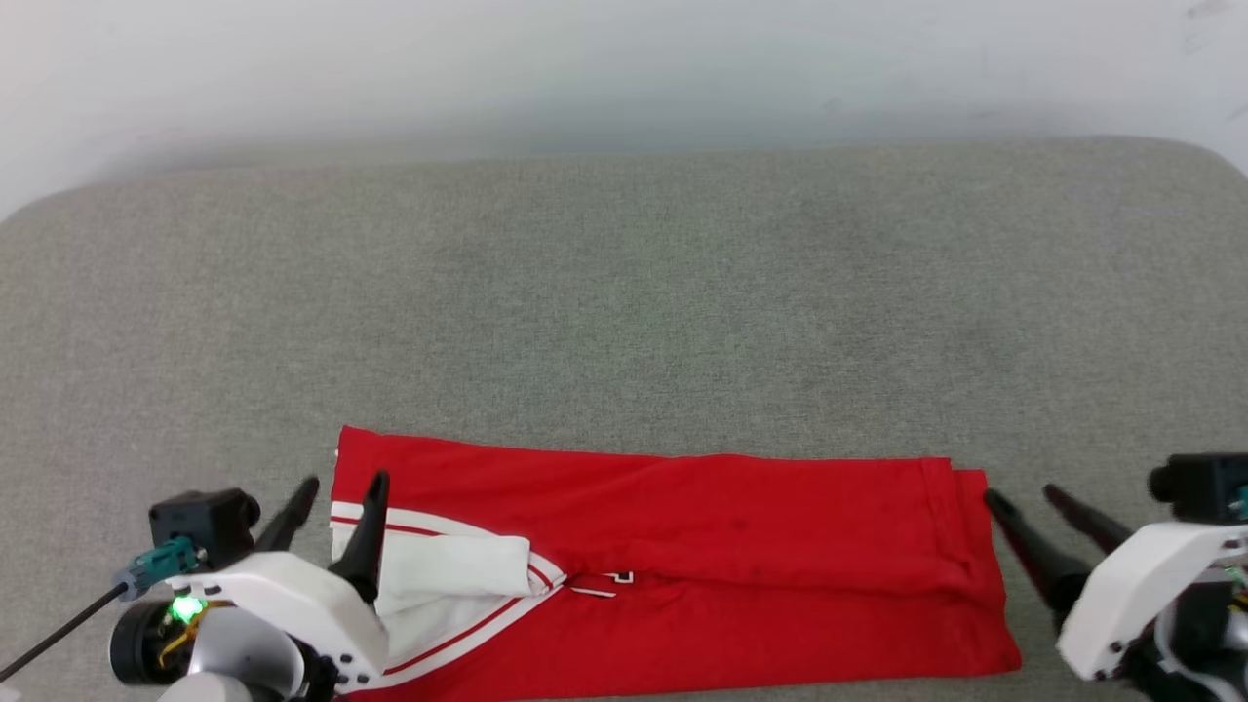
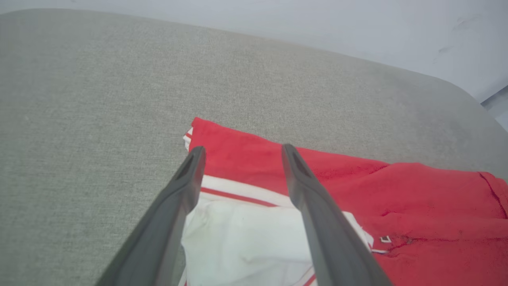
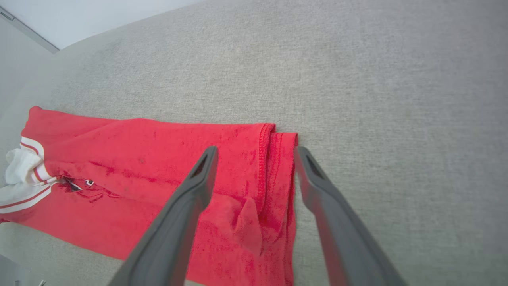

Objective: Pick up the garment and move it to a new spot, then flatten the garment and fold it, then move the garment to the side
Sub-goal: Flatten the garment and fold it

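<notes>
The garment point(image 1: 702, 565), a red jersey with white sleeves and striped trim, lies folded into a long band across the near part of the grey surface. My left gripper point(image 1: 343, 483) stands open at the band's left end, over the white sleeve point(image 2: 242, 234), with nothing between its fingers point(image 2: 186, 174). My right gripper point(image 1: 1019, 495) is open just off the right end, by the hem point(image 3: 274, 159), its fingers point(image 3: 202, 174) spread over the hem's edge. Only a scrap of white lettering point(image 1: 624, 577) peeks out at the fold.
The grey fabric-covered surface point(image 1: 624, 292) stretches wide beyond the garment to a pale wall point(image 1: 624, 58) at the back. Its rounded corners show at the far left and far right. A dark cable point(image 1: 58, 634) runs from the left wrist.
</notes>
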Available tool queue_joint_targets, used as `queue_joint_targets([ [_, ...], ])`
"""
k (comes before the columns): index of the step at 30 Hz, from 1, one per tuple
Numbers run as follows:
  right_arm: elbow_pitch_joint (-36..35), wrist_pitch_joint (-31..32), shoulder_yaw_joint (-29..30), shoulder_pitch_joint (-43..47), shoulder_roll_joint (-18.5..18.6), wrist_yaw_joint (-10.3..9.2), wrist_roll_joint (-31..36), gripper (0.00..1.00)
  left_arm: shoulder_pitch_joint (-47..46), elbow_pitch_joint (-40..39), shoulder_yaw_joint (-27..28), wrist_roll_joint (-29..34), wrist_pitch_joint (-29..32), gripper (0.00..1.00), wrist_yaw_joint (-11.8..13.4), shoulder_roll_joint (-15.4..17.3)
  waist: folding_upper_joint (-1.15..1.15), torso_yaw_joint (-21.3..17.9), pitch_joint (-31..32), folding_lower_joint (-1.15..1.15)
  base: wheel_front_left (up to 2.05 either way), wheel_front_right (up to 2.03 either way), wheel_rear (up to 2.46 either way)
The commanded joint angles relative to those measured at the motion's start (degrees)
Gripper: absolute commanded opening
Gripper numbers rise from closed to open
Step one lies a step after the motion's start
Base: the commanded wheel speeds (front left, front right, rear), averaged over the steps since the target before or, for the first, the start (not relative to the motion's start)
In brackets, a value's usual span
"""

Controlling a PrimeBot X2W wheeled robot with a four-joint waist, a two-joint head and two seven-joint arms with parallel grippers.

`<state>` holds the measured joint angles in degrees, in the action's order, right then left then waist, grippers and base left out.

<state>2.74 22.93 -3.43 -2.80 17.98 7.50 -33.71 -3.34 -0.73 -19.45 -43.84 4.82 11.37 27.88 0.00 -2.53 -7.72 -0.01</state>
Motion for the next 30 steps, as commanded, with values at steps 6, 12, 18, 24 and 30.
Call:
queue_joint_targets([
  [6, -2.5, 6.3, 6.8, -1.4, 2.7, -0.02, 0.0, 1.00, -3.0, -4.5, -0.9, 6.4, -6.3, 1.00, 2.5, -1.1, 0.00, 0.1, 1.6, 0.01, 0.00, 0.00, 0.00],
  [12, -3.2, 15.3, 10.2, -1.7, 4.5, -0.02, 1.2, 1.00, -3.9, -6.6, -1.6, 10.7, -12.0, 1.00, 4.2, -2.7, 0.00, 2.5, 0.1, 0.01, 0.00, 0.00, 0.00],
  [18, -2.0, 21.5, 10.3, 0.0, 2.4, -0.02, 1.1, 1.00, -4.6, -6.5, -3.2, 12.8, -14.1, 1.00, 4.7, -3.9, 0.00, 6.9, -2.0, 0.01, 0.00, 0.00, 0.00],
  [24, 3.1, 23.3, 9.1, 0.9, -0.7, -0.02, -1.2, 1.00, -6.1, -6.7, -4.8, 14.9, -15.2, 1.00, 5.1, -4.7, 0.00, 10.3, -4.0, 0.01, 0.00, 0.00, 0.00],
  [30, 8.4, 24.7, 5.8, 1.1, -1.9, -0.02, -3.6, 0.71, -6.5, -6.7, -5.5, 16.1, -15.6, 1.00, 5.4, -4.6, 0.00, 11.2, -4.0, 0.01, 0.00, 0.00, 0.00],
])
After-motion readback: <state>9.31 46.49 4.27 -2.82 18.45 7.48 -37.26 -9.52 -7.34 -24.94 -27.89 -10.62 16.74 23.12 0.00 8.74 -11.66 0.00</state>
